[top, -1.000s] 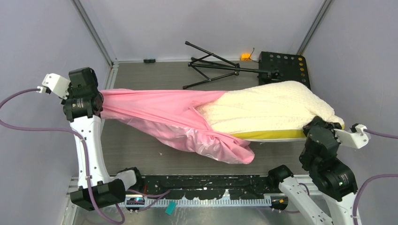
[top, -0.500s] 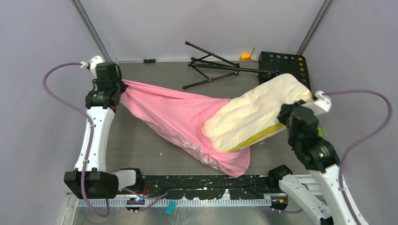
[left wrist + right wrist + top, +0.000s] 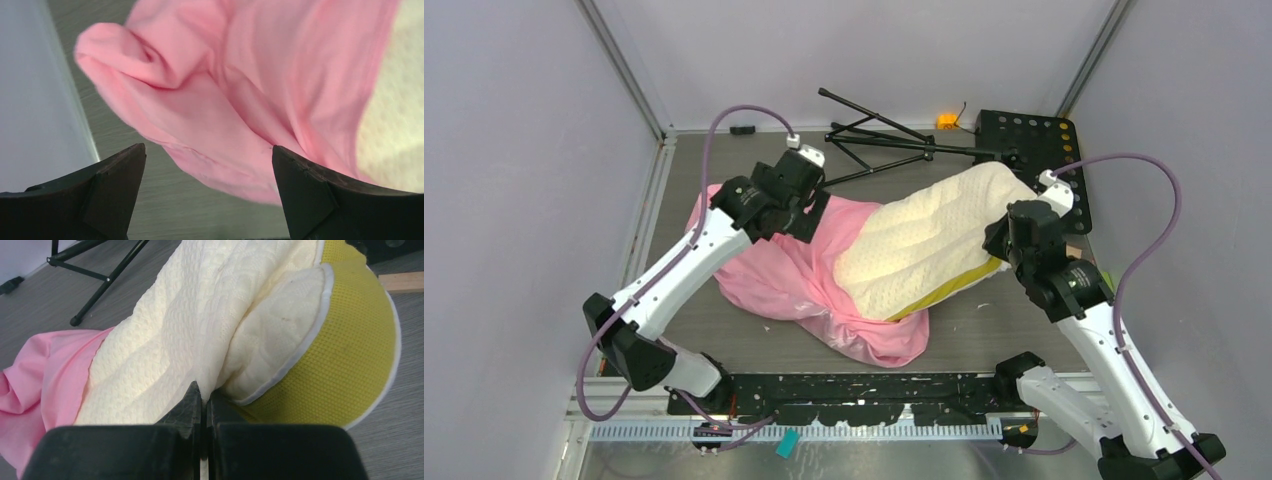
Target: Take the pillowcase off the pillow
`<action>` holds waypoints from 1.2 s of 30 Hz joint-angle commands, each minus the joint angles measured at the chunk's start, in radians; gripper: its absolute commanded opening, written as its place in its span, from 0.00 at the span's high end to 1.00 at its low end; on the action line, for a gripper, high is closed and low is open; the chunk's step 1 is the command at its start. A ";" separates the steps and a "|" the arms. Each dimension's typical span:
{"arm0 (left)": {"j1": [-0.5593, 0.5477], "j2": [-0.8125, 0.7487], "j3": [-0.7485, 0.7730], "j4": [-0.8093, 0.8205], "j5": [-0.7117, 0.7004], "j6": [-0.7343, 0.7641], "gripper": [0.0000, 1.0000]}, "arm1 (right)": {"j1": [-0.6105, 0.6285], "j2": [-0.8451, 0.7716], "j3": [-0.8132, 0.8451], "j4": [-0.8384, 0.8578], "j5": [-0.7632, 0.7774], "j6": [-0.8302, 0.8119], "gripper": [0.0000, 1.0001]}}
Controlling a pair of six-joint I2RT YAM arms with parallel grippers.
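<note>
The cream quilted pillow (image 3: 924,240) lies slanted on the table, its lower left end still inside the pink pillowcase (image 3: 769,275), which is heaped limp to the left. My left gripper (image 3: 809,222) hovers over the heap's far edge. In the left wrist view it (image 3: 205,152) is open, nothing between the fingers, with the pillowcase (image 3: 210,95) loose below and the pillow (image 3: 395,115) at the right edge. My right gripper (image 3: 1006,240) is shut on a fold of the pillow's (image 3: 200,315) quilted cover at its bare end (image 3: 202,390), next to the yellow edge band (image 3: 350,355). The pillowcase (image 3: 40,375) shows far left.
A folded black tripod (image 3: 874,140) lies at the back of the table. A black perforated plate (image 3: 1034,135) sits at the back right with a small orange part (image 3: 946,121) beside it. A wooden block (image 3: 402,282) lies to the right of the pillow. Enclosure walls stand close on both sides.
My left gripper opened, let go of the pillowcase and swung right toward the middle. The stretched pillowcase slumped into a heap. My right arm carried the pillow's end back and leftward.
</note>
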 commanded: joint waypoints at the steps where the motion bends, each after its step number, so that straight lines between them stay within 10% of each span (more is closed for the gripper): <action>1: -0.054 -0.071 0.009 -0.122 0.264 0.121 0.00 | 0.001 -0.037 0.015 0.097 -0.025 -0.053 1.00; 6: -0.107 -0.204 -0.203 0.078 0.593 0.170 0.00 | 0.000 -0.076 -0.001 0.119 -0.030 -0.068 0.98; 15: -0.139 -0.208 -0.415 0.212 0.749 -0.096 0.00 | 0.000 -0.093 -0.022 0.122 -0.027 -0.055 0.97; 21: -0.143 -0.239 -0.552 0.324 0.774 -0.283 0.00 | -0.002 -0.111 -0.043 0.122 -0.006 -0.033 0.98; 31: -0.323 -0.241 -0.587 0.335 0.402 -0.160 0.00 | -0.002 -0.133 -0.054 0.122 -0.014 -0.015 0.97; 36: -0.394 -0.257 -0.600 0.427 0.476 -0.081 0.03 | -0.001 -0.141 -0.054 0.114 -0.014 -0.014 0.98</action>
